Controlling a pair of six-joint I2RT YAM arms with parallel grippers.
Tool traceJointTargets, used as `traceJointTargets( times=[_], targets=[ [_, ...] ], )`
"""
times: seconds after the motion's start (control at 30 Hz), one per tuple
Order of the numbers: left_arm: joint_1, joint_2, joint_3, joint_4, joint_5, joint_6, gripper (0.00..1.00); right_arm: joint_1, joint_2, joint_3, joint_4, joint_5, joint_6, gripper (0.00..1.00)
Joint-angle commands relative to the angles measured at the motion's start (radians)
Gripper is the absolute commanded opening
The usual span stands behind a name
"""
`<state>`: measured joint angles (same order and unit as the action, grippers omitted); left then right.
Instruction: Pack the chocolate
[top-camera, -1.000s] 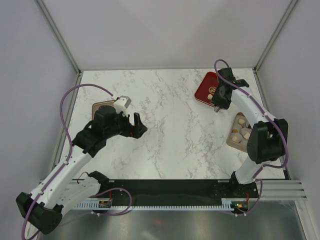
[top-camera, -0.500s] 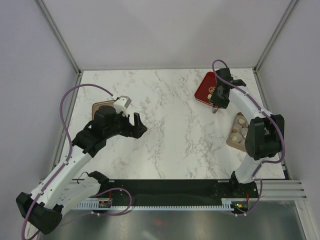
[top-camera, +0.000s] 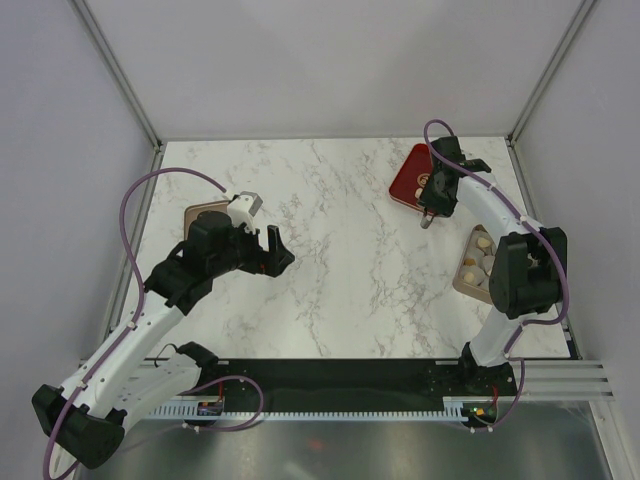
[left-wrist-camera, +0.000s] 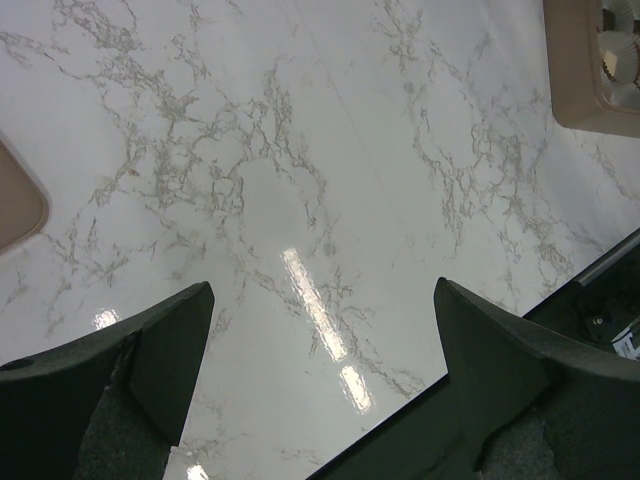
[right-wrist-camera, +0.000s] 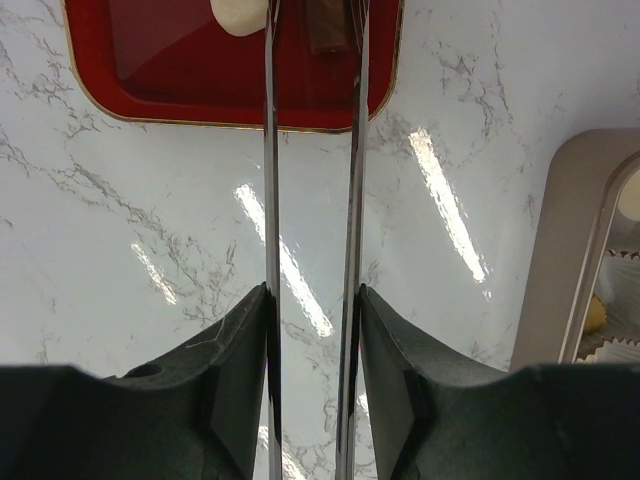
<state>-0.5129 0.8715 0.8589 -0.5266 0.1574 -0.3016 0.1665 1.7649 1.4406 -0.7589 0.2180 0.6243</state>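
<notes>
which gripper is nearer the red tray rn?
Right. The right gripper reaches over the red tray across its edge; the left gripper is far off, over the left side of the table.

I'm looking at a white marble tabletop (top-camera: 340, 250) veined all over in grey. The red rectangular tray (right-wrist-camera: 200, 80) carries a thin gold rim. One small chocolate lump (right-wrist-camera: 238, 14) is cream-white, and a second chocolate lump (right-wrist-camera: 325, 30) is dark brown. The rectangular box (right-wrist-camera: 560, 250) is tan rose-gold.

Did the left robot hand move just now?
No. The left gripper stays open in the same spot above the marble, just right of the tan lid.
</notes>
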Motion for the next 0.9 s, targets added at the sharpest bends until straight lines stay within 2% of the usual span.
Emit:
traceJointTargets(
  times=[0.0,0.47,0.7,0.87],
  targets=[
    [-0.003,-0.011,0.022,0.008,-0.028,0.030,0.99,0.004,-0.008,0.000,0.009,-0.016,0.011,0.47],
    [-0.001,-0.026,0.025,0.000,-0.101,0.039,0.99,0.004,0.042,-0.014,-0.026,-0.003,-0.080,0.41],
    [-0.001,0.010,0.025,0.000,-0.085,0.035,0.99,0.004,0.021,0.038,-0.082,-0.029,-0.130,0.38],
    [-0.003,0.058,0.026,0.000,-0.026,0.024,0.99,0.004,-0.021,0.095,-0.118,-0.078,-0.149,0.36]
  ],
)
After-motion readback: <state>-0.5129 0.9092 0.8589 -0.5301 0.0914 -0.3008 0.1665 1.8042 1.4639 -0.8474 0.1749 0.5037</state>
